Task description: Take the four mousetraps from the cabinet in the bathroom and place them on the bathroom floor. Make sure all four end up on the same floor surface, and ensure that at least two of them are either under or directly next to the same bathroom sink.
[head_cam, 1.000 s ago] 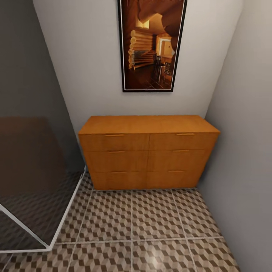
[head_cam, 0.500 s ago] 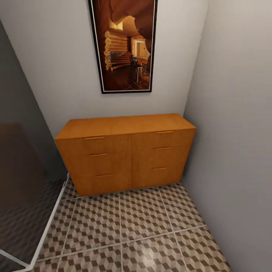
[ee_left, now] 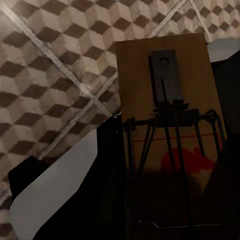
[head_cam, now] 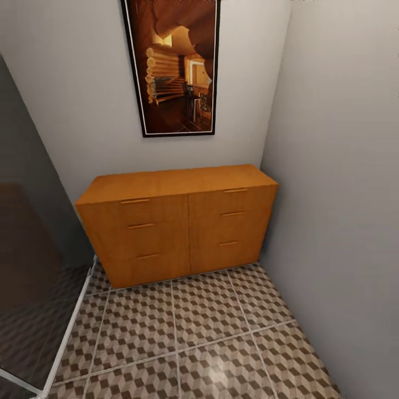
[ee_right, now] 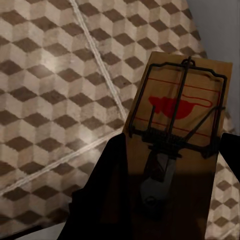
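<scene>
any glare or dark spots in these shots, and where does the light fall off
Head view: a soft bright patch of glare on the floor tiles; the glass panel at left reads dim. Left wrist view: the mousetrap sinks into shadow towards the pincer. Right wrist view: the other mousetrap is lit at its far end, dark at the near end.

Black pincer fingers (ee_left: 107, 170), pale grey housing (ee_left: 55, 192).
</scene>
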Robot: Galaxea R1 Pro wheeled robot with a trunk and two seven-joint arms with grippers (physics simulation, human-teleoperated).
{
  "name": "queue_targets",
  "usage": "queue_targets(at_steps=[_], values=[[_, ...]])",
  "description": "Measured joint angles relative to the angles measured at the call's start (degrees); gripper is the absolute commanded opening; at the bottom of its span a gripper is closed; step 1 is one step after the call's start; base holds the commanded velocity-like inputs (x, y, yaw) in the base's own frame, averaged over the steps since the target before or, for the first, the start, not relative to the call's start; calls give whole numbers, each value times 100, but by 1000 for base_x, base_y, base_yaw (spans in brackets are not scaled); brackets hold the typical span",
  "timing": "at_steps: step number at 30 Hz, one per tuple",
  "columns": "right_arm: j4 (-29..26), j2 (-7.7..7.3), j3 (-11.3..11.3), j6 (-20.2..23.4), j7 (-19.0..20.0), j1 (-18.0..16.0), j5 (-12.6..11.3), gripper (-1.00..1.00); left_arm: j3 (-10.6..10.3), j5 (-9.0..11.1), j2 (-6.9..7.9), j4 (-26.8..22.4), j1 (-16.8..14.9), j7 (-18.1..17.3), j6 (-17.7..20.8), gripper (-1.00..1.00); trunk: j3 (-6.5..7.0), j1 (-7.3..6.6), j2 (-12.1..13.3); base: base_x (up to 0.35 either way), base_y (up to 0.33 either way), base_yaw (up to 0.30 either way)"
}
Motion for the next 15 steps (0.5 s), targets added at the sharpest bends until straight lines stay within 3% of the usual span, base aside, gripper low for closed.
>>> queue_targets(at_steps=[15], values=[[0,0,0,0,0,0,0,-100,6,0,39,0,0,5,0,-100,0,0,0,-236,180,0]])
